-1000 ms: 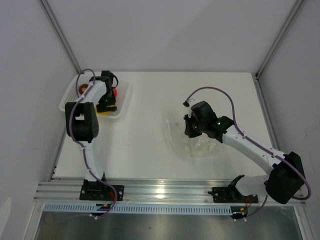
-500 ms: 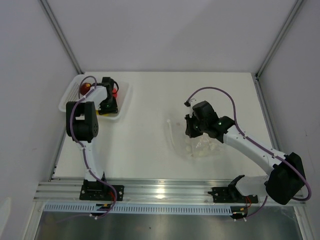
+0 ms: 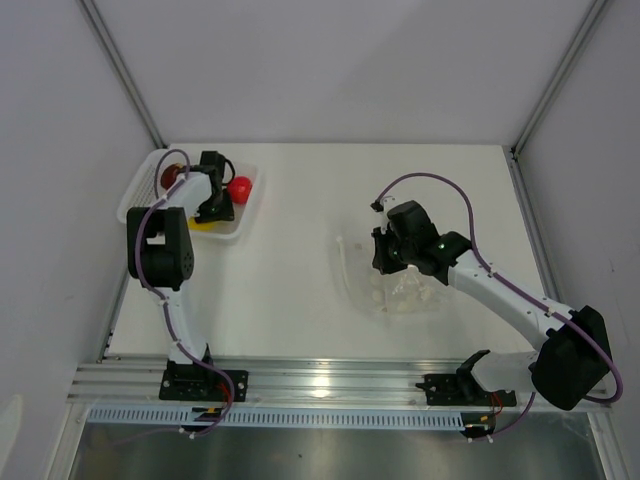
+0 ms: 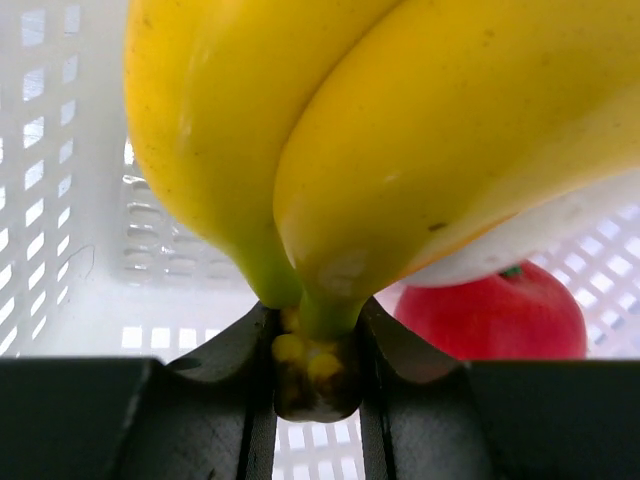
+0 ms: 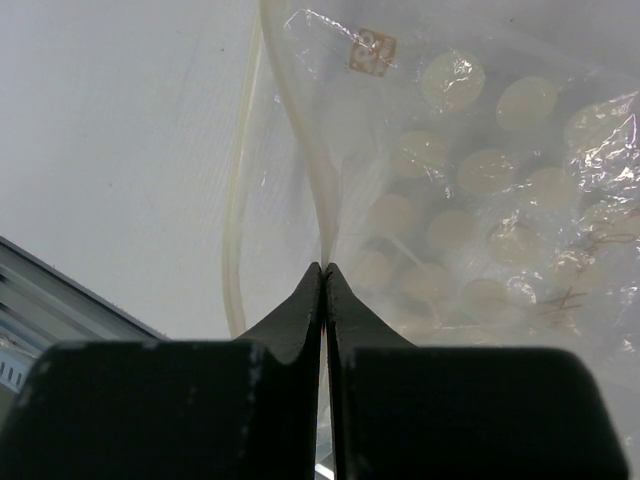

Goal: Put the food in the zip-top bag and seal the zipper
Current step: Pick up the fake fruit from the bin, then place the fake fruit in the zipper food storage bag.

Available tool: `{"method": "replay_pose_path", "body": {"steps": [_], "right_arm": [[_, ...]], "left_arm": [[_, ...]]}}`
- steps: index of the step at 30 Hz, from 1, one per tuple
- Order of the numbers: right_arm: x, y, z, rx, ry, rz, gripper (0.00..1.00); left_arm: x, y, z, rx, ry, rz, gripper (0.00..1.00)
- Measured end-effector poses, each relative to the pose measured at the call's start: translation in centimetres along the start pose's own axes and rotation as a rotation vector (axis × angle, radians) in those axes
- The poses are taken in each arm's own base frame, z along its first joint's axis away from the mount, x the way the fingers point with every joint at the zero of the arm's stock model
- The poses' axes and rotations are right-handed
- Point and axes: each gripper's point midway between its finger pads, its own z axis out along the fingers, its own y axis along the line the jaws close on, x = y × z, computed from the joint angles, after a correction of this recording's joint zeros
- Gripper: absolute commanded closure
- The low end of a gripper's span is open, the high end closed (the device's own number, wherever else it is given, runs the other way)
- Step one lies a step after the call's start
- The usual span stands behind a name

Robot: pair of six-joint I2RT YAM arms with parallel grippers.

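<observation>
The yellow banana bunch [image 4: 400,150] fills the left wrist view, inside the white mesh basket [image 4: 60,200]. My left gripper [image 4: 315,345] is shut on its stem, both fingers pressed against it. Behind it sit a red apple [image 4: 490,310] and a white rounded piece [image 4: 545,232]. From above, the left gripper [image 3: 213,205] is down in the basket [image 3: 140,190] beside the apple [image 3: 240,187] and a dark round fruit [image 3: 168,178]. My right gripper [image 5: 323,268] is shut on the raised lip of the clear zip-top bag [image 5: 480,200], with the zipper strip [image 5: 240,200] curving off to its left.
The bag [image 3: 400,285] lies right of the table's centre under the right gripper [image 3: 380,255]. The basket stands at the far left corner, close to the left wall. An aluminium rail [image 3: 330,380] runs along the near edge.
The left gripper has closed onto the banana stem inside the basket. The apple now shows more fully, a little to the right. The right arm and bag have barely moved.
</observation>
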Motion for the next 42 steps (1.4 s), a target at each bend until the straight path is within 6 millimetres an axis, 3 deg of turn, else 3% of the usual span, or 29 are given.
{"method": "replay_pose_path", "body": {"steps": [6, 14, 18, 23, 29, 37, 42], "right_arm": [[0.0, 0.0, 0.0, 0.000, 0.000, 0.001, 0.99], [0.0, -0.4, -0.2, 0.021, 0.005, 0.003, 1.00], [-1.0, -0.4, -0.6, 0.023, -0.013, 0.016, 1.00], [-2.7, 0.0, -1.4, 0.008, -0.051, 0.063, 1.00], [-4.4, 0.8, -2.7, -0.005, -0.074, 0.103, 1.00], [-5.2, 1.5, -4.2, -0.020, -0.103, 0.160, 1.00], [-5.3, 1.8, -4.7, -0.011, -0.121, 0.175, 1.00]], "left_arm": [[-0.4, -1.2, -2.5, 0.053, 0.001, 0.038, 0.99], [0.2, -2.9, -8.1, 0.199, 0.015, 0.180, 0.99], [2.0, -2.8, -12.3, 0.309, 0.029, 0.351, 0.99], [5.0, -1.8, -19.1, 0.551, 0.074, 0.646, 0.99], [8.0, 4.9, -24.9, 0.860, 0.235, 1.024, 0.99], [11.7, 14.3, -27.4, 1.096, 0.587, 1.391, 1.00], [12.7, 19.4, -28.1, 1.105, 0.609, 1.616, 0.99]]}}
